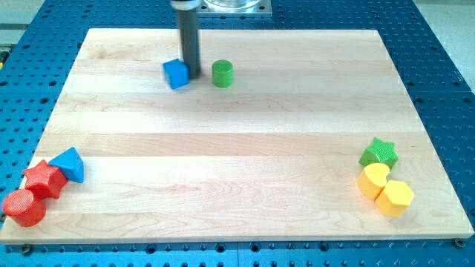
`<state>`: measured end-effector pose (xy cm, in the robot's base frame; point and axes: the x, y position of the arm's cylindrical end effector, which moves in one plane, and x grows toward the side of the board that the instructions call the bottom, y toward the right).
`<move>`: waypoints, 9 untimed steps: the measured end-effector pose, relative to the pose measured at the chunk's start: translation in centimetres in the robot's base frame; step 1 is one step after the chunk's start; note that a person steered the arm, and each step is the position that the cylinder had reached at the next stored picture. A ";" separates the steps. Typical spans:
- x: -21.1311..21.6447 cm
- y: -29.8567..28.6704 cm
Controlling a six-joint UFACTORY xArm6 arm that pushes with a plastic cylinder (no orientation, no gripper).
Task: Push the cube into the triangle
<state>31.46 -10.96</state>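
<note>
Far toward the view's bottom left of my tip, a red cylinder point(23, 208) sits at the board's corner, touching a red star point(44, 178) just above and to its right. The blue triangle point(70, 164) leans against the star's right side, well apart from my tip, down and to the view's left of it.

The blue cube point(176, 73) sits directly against my tip's left side, near the view's top edge of the wooden board point(237, 141). My tip point(193, 74) is a plain dark rod end with no jaws to be wide or narrow; it holds nothing and is moving beside the cube, touching or all but touching it. Just to the right of my tip, with a small gap, stands a green cylinder point(222, 73).

Far to the view's bottom right of my tip, a green star point(379, 153) sits above a yellow heart-like block point(373, 179), which touches a yellow hexagon point(395, 197) below it.
</note>
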 end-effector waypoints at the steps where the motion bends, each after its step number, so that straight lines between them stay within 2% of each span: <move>1: 5.3 -9.7; 2: 11.9 -10.1; 3: 10.5 -9.9; 4: 7.9 -12.5; 5: 10.4 -16.6; 6: 13.1 -14.5; 7: 10.5 -12.7; 9: 15.5 -13.1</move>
<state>46.95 -24.05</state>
